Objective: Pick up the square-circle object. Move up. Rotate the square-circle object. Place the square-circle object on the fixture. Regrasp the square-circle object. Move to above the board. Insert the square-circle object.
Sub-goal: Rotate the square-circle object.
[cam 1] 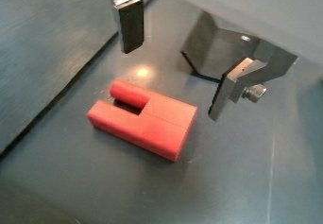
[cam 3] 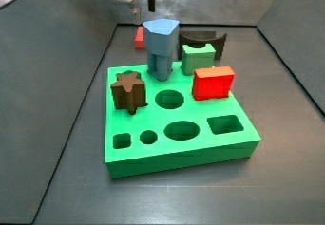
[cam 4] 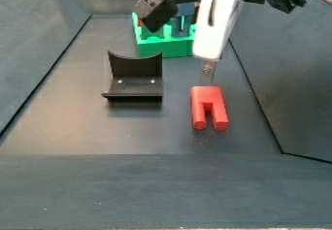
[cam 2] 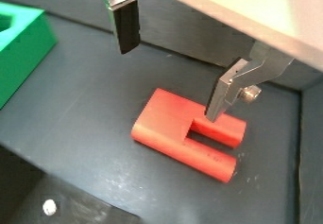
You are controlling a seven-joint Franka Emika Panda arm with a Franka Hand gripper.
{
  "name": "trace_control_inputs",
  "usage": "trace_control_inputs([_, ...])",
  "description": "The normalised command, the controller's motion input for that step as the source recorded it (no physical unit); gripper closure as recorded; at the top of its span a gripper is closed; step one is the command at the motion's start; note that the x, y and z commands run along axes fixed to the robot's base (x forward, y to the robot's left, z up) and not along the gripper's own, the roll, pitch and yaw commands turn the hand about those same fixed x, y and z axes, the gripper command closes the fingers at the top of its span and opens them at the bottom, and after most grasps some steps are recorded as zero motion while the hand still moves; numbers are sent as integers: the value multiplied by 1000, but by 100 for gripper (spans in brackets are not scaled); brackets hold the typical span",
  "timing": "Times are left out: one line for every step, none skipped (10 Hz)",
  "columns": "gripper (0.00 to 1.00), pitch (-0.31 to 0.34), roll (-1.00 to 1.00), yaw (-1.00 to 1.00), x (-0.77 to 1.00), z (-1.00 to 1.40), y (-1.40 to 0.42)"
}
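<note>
Hand (cam 2: 177, 67): fingers spread, empty, hovering over the floor.
Square-circle object (cam 4: 208, 107): flat on the floor directly under the hand, just beside the fixture (cam 4: 132, 77).
Long axis: runs crosswise between the fingers, apparently.

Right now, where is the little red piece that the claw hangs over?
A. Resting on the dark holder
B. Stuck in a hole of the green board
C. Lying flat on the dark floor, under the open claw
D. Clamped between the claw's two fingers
C: the red piece lies flat on the floor, the claw hangs open above it without touching, the dark holder stands beside it and the green board sits farther back.
</note>
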Motion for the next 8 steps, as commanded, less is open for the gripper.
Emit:
trace_control_inputs([0, -4, 0, 1000, 27, -30, 3])
trace_control_inputs([0, -4, 1, 1000, 26, -30, 3])
trace_control_inputs([0, -4, 1, 1000, 27, -30, 3])
trace_control_inputs([0, -5, 1, 1000, 27, -30, 3])
trace_control_inputs([0, -5, 1, 1000, 27, -30, 3])
trace_control_inputs([0, -5, 1, 1000, 27, -30, 3])
trace_control_inputs([0, -5, 1, 1000, 27, -30, 3])
trace_control_inputs([0, -6, 1, 1000, 27, -30, 3])
